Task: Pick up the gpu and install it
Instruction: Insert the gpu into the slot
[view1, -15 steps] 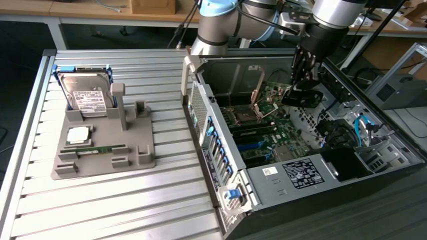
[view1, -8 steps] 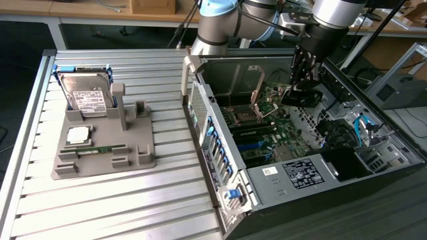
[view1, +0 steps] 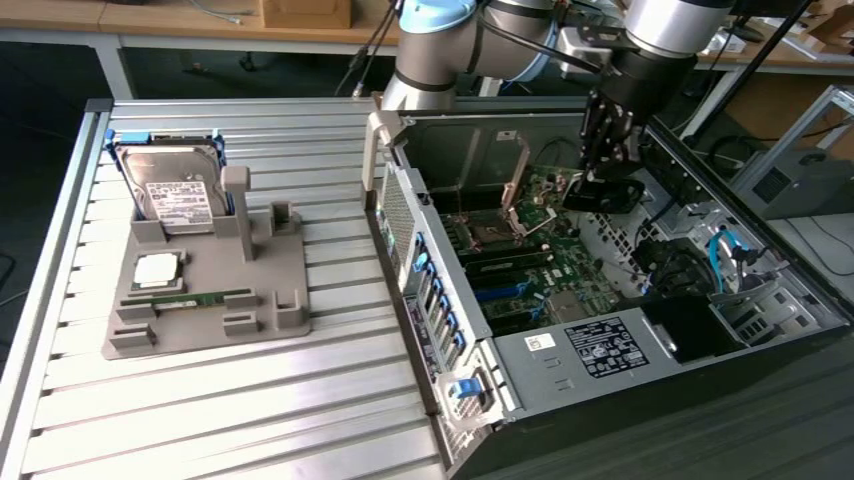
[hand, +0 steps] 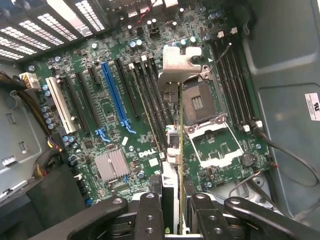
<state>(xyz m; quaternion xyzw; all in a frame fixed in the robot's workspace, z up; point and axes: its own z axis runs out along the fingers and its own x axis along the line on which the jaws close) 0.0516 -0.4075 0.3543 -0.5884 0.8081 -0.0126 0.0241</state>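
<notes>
Jaws part-closed, clamped on gpu (hand: 171, 180); card held edge-on between both fingers (hand: 150, 210). Card sits inside open computer case (view1: 441, 290), over motherboard (hand: 115, 135), in line with strip between black expansion slots and open CPU socket (hand: 198, 102); blue slot (hand: 114, 95) off to one side. Card-to-board contact: cannot tell. At exterior view's left, grey fixture tray (view1: 200, 325) on slatted tabletop (view1: 267, 400) carries hard drive (view1: 171, 195), processor chip (view1: 156, 268), memory stick (view1: 187, 297).
</notes>
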